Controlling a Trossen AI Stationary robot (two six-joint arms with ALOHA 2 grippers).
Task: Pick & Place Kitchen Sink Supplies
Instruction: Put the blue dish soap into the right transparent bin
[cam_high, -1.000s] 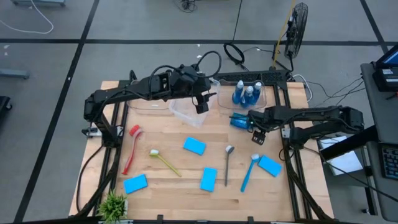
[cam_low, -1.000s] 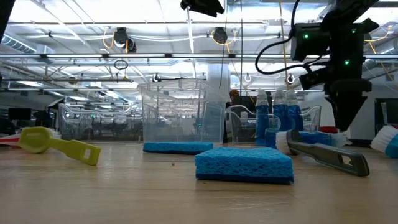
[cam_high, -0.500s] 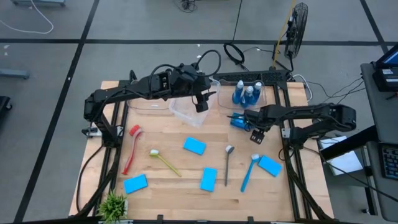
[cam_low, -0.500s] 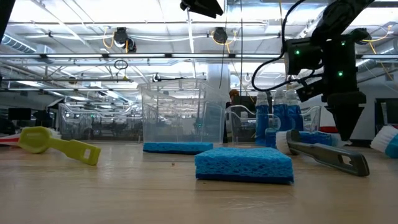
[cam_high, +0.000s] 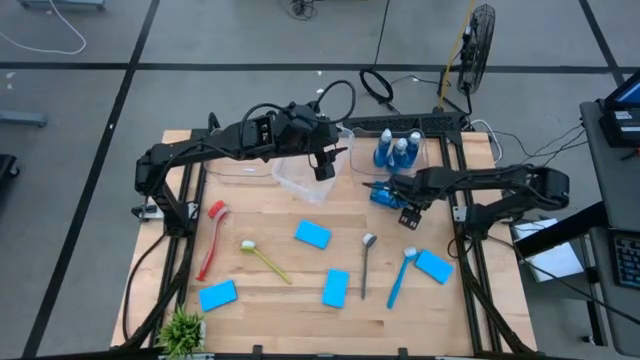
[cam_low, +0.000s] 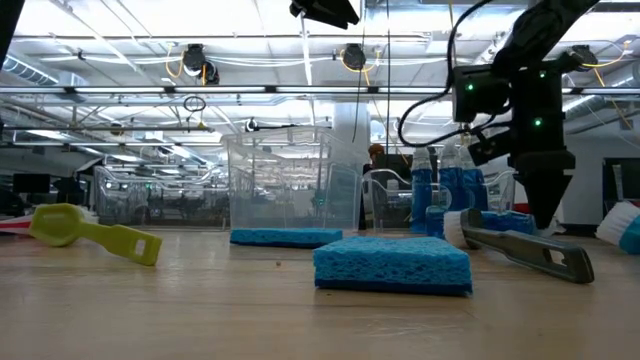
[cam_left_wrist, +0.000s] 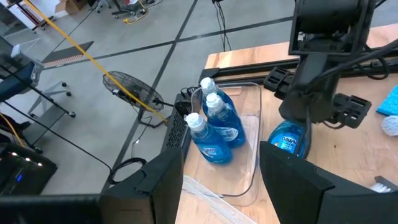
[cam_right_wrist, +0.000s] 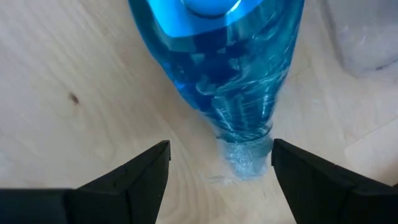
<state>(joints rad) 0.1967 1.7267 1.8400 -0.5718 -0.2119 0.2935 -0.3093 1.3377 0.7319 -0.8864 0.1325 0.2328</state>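
Right gripper (cam_right_wrist: 214, 163) open, straddling neck of lying bottle (cam_right_wrist: 217, 74).

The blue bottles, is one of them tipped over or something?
Yes. One blue bottle lies on its side on the table, outside the clear bin where three others stand upright. The right gripper, open, hangs just over it.

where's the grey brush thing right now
In the high view the grey brush lies right of centre, between a blue sponge and the blue brush.
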